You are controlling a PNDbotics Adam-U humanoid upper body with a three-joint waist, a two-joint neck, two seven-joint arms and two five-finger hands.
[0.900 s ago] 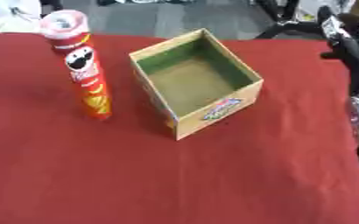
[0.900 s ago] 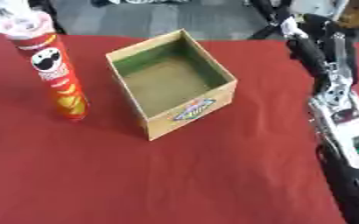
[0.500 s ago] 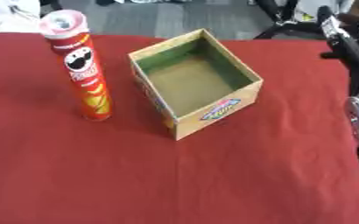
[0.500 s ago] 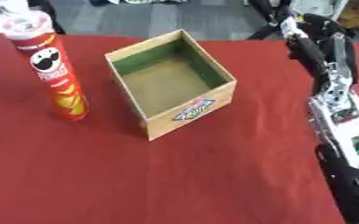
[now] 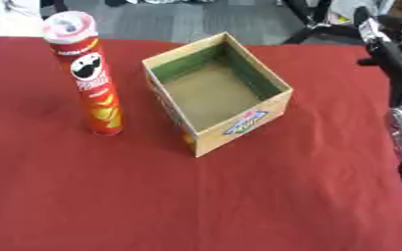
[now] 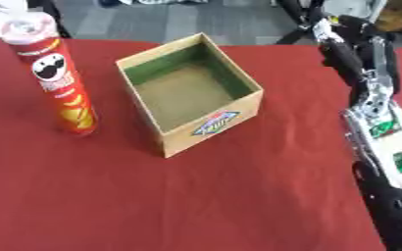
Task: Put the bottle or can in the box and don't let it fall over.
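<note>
Right hand [image 6: 352, 46] beside open box [image 6: 190, 93]

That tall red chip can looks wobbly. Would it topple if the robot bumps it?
Probably yes. The chip can is tall and narrow and stands upright on a small base, so a push near its top would likely tip it. Being round, it might then roll on the red tablecloth.

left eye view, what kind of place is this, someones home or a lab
Probably a robotics lab or test room, not a home: a red-covered table holds only a chip can and an open cardboard box, with grey carpet and black equipment stands beyond.
</note>
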